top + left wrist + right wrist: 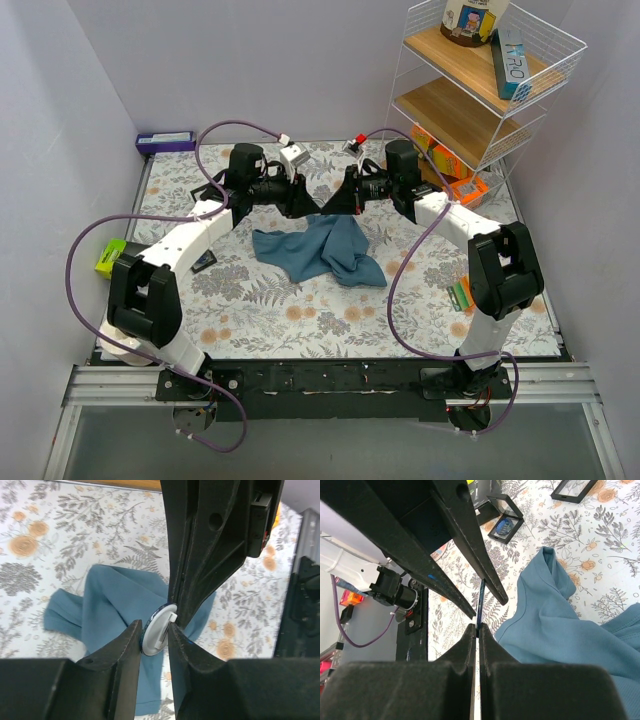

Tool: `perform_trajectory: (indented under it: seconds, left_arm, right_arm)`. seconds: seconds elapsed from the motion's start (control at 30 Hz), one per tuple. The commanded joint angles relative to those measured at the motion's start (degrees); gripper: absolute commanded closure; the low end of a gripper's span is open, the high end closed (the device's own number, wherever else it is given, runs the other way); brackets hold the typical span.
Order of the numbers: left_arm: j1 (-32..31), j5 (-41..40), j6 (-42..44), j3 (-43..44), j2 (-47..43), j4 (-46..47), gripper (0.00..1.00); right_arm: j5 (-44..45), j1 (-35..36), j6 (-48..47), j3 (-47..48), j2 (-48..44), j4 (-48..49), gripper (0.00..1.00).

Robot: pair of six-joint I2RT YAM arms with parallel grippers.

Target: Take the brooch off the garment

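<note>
Brooch (159,631) is up off the table, caught between both grippers just above the far edge of the teal T-shirt (325,252). The left wrist cam shows its white back with a thin blue rim. The left gripper (154,628) has a finger on each side of the disc, and both look like they're touching it, so I'd call that a grip. The right gripper (477,627) sits opposite with its fingers pinched tight on the brooch's rim, which shows edge-on as a thin dark sliver in its own cam. The T-shirt lies crumpled on the floral table (250,320) below. In the right wrist view the brooch looks apart from the cloth.
</note>
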Motion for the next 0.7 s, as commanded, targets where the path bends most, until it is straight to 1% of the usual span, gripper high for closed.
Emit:
perform_trajectory:
  seconds: [0.0, 0.07, 0.2, 0.23, 0.27, 0.3, 0.4, 0.43, 0.47, 0.5, 0.53, 0.57, 0.6, 0.63, 0.67]
  left_arm:
    - [2.0, 3.8, -6.2, 1.6, 0.3, 7.1, 0.83]
    - [2.0, 6.7, -9.0, 0.9, 0.5, 7.8, 0.84]
    - [2.7, 9.3, -12.3, 0.7, 0.7, 8.5, 0.86]
    - [3.4, 10.5, -13.8, 0.5, 1.5, 9.9, 0.87]
    - [5.0, 12.3, -17.7, 0.3, 1.9, 10.9, 0.87]
    - [5.6, 16.4, -19.4, 0.1, 2.3, 12.1, 0.87]
    - [7.2, 19.5, -23.5, -0.8, 3.3, 13.3, 0.88]
    - [7.5, 21.0, -25.4, -1.3, 3.6, 17.0, 0.87]
    - [8.4, 22.6, -27.6, -2.7, 4.4, 18.6, 0.87]
    - [8.8, 24.7, -33.7, -3.9, 4.7, 21.3, 0.87]
    - [9.0, 28.2, -36.5, -5.0, 5.0, 27.3, 0.87]
    - [9.2, 29.8, -39.8, -6.2, 5.3, 31.6, 0.87]
    - [9.2, 31.2, -43.6, -8.7, 6.0, 35.5, 0.89]
    - [9.2, 32.1, -48.4, -9.5, 6.3, 40.6, 0.91]
    - [9.2, 32.4, -49.9, -10.1, 6.7, 41.9, 0.96]
  right_arm:
    - [-8.9, 3.1, 0.3, -1.2, -1.1, -2.7, 0.99]
    - [-9.1, 3.0, -0.4, -1.1, -1.1, -2.8, 0.99]
    - [-9.1, 3.0, -1.0, -1.2, -1.5, -3.4, 0.99]
    - [-9.1, 2.8, -1.2, -1.3, -1.6, -3.4, 0.99]
    - [-9.2, 2.8, -1.3, -1.4, -1.7, -3.5, 0.99]
    - [-9.2, 2.8, -1.3, -1.5, -1.8, -3.6, 0.99]
    - [-9.2, 2.6, -1.7, -1.5, -2.0, -3.7, 0.99]
    - [-9.2, 2.4, -1.8, -1.5, -2.1, -3.8, 0.99]
    - [-9.4, 2.4, -1.9, -1.5, -2.2, -3.8, 0.99]
    - [-9.5, 2.4, -1.9, -1.6, -2.3, -3.8, 0.99]
    - [-9.9, 2.3, -1.9, -1.7, -2.4, -3.7, 0.99]
    - [-9.9, 2.2, -1.9, -1.7, -2.4, -3.6, 0.99]
    - [-10.1, 2.3, -1.9, -1.8, -2.4, -3.4, 0.99]
    - [-10.1, 2.3, -1.8, -1.8, -2.3, -3.3, 0.99]
    - [-10.1, 2.2, -1.8, -1.8, -2.3, -3.3, 0.99]
